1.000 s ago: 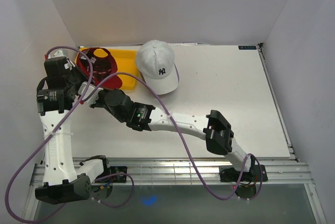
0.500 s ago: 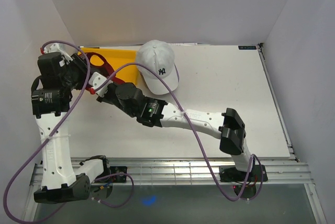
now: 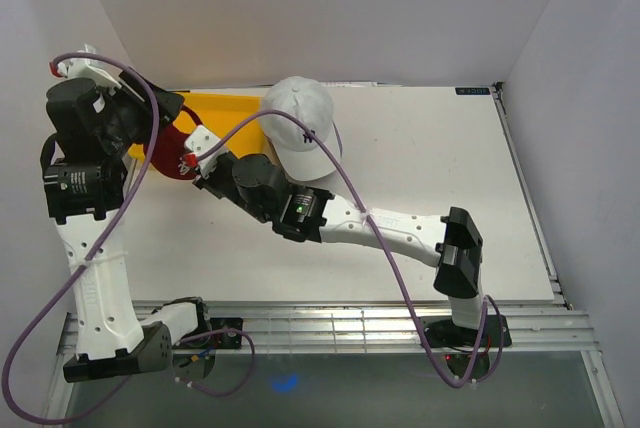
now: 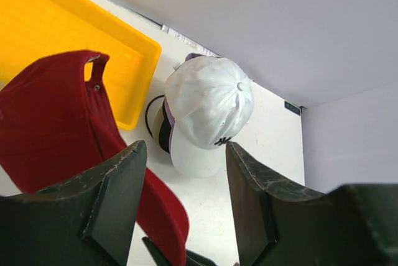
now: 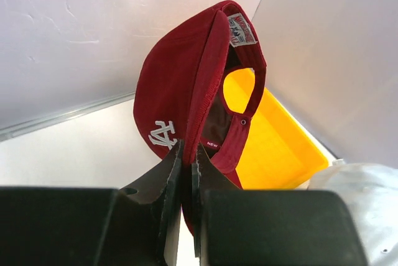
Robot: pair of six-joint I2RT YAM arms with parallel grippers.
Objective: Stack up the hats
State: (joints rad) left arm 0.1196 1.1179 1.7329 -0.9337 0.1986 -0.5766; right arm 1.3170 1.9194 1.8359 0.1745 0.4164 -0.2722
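Note:
A red hat (image 5: 180, 73) hangs on edge with my right gripper (image 5: 188, 148) shut on its fabric; from above this red hat (image 3: 165, 155) shows left of the right gripper (image 3: 192, 161). My left gripper (image 4: 185, 151) stands open and empty above and beside the red hat (image 4: 56, 123), raised at the table's back left (image 3: 165, 108). A white hat (image 3: 300, 128) with a dark NY tops a pile; under the white hat (image 4: 208, 104) black and lavender edges show.
A flat yellow tray (image 3: 228, 110) lies at the back left, behind the red hat, and also shows as the tray (image 4: 62, 30) and the tray (image 5: 273, 142). White walls close the back and sides. A purple cable (image 3: 340, 183) arcs over the right arm.
My left gripper has opened, let go of the red hat and lifted back to the left. The right gripper has stayed shut on the hat and moved toward the back with it.

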